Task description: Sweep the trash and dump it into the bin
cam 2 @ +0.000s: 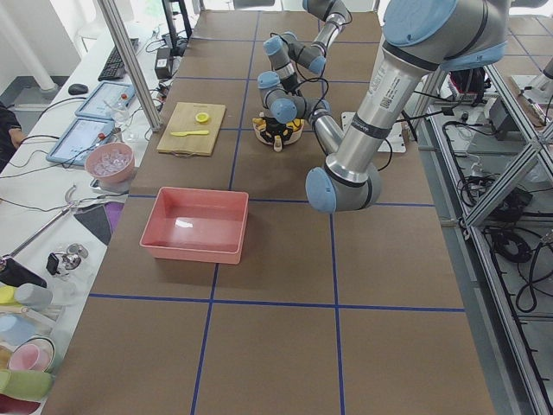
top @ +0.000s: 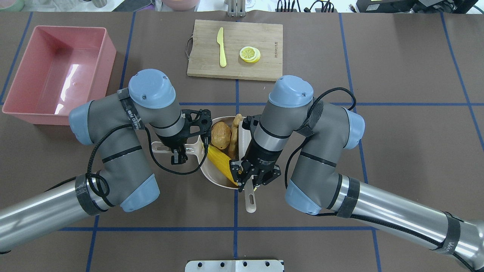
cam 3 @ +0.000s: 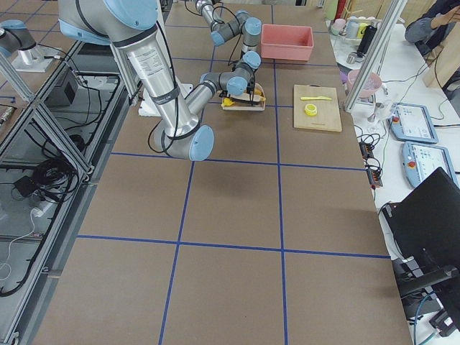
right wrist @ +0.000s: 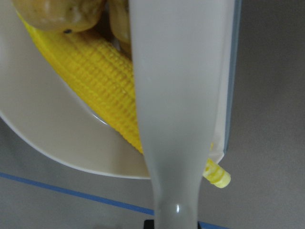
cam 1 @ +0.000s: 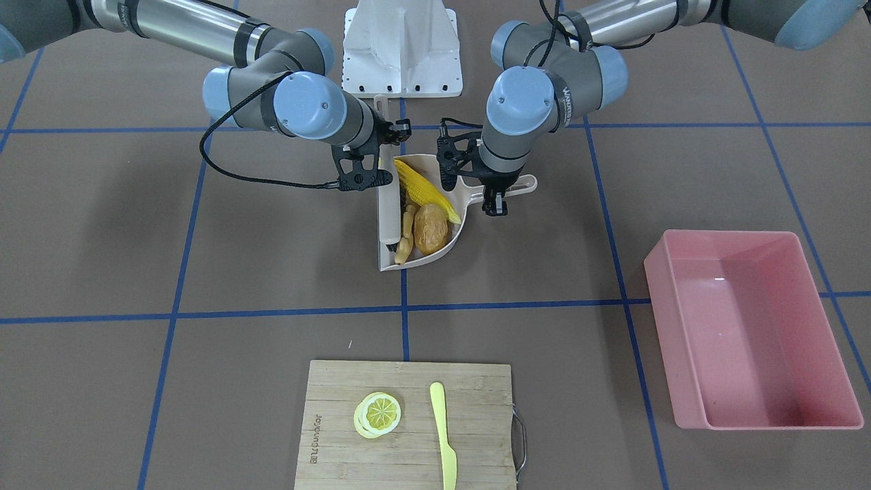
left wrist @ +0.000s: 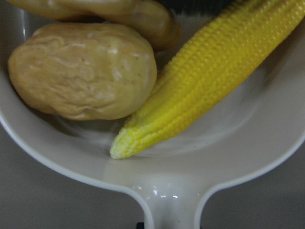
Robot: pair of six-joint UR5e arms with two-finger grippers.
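A beige dustpan [cam 1: 423,261] lies mid-table with the trash in it: a yellow corn cob [cam 1: 422,187], a brown potato [cam 1: 430,228] and a tan ginger root [cam 1: 405,237]. My left gripper [top: 178,153] is shut on the dustpan handle [top: 160,145]. My right gripper [top: 246,177] is shut on a white brush handle [top: 250,202], and the brush lies along the pan's open edge. The left wrist view shows the potato [left wrist: 81,71] and the corn [left wrist: 205,81] against the pan's back wall. The pink bin [top: 56,71] stands empty at the far left.
A bamboo cutting board [top: 264,34] at the far middle carries lemon slices [top: 250,54] and a pale yellow knife [top: 221,47]. The white robot base plate [cam 1: 401,47] lies in front of the pan. Blue tape lines cross the brown table.
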